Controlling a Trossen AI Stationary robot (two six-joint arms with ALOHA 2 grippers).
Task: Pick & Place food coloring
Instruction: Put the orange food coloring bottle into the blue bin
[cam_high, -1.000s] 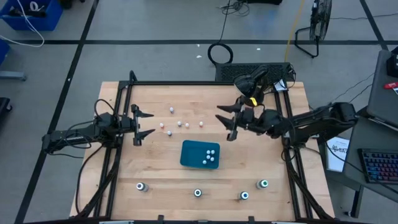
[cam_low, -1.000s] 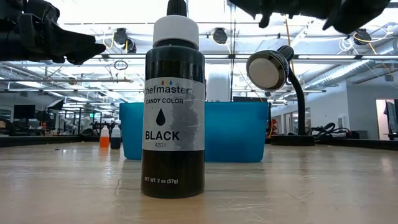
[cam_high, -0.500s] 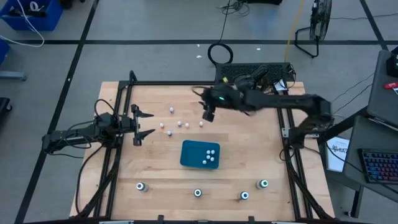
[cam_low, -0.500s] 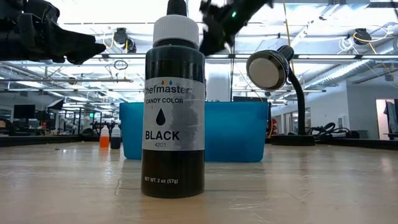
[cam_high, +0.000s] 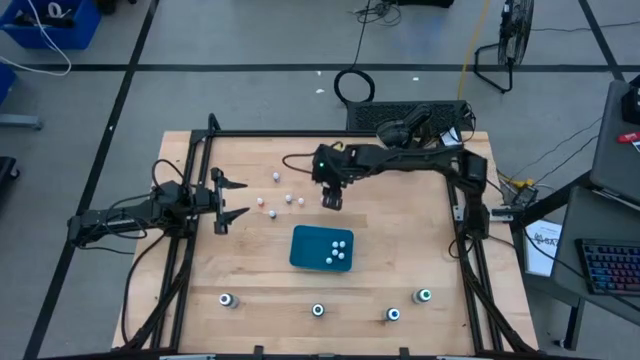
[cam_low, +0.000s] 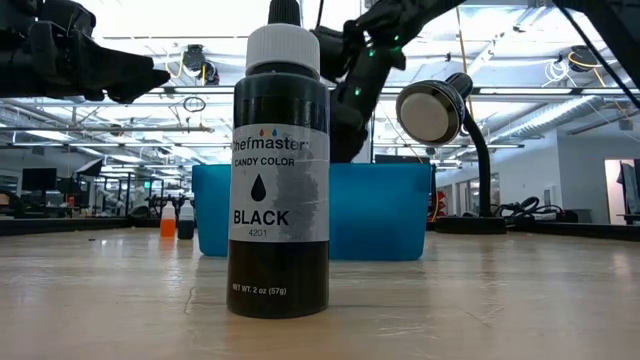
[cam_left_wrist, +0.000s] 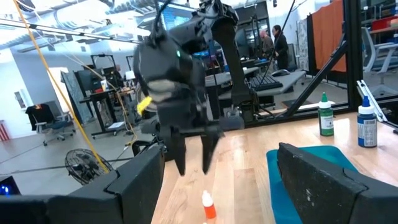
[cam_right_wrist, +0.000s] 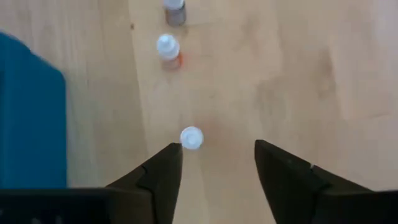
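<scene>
Several tiny food coloring bottles (cam_high: 288, 198) stand upright on the wooden table, far of the teal tray (cam_high: 305, 247), which holds about five more (cam_high: 338, 250). My right gripper (cam_high: 332, 201) hangs open over them, pointing steeply down. In the right wrist view a white-capped bottle (cam_right_wrist: 191, 137) stands just ahead of one finger (cam_right_wrist: 163, 168), and nothing is between the fingers. In the left wrist view an orange bottle (cam_left_wrist: 208, 206) stands below the right gripper (cam_left_wrist: 193, 163). My left gripper (cam_high: 232, 200) waits open and level at the table's left side.
Several bigger dark bottles stand along the table's near edge (cam_high: 227, 299) (cam_high: 318, 310) (cam_high: 393, 314) (cam_high: 424, 295). One labelled black (cam_low: 278, 170) fills the low view, in front of the tray (cam_low: 400, 210). A black frame (cam_high: 465, 220) borders the table.
My right gripper has swung from the table's right side toward the middle. It has tipped from roughly level to pointing steeply down, and has come down over the small bottles beyond the tray. No bottle has moved.
</scene>
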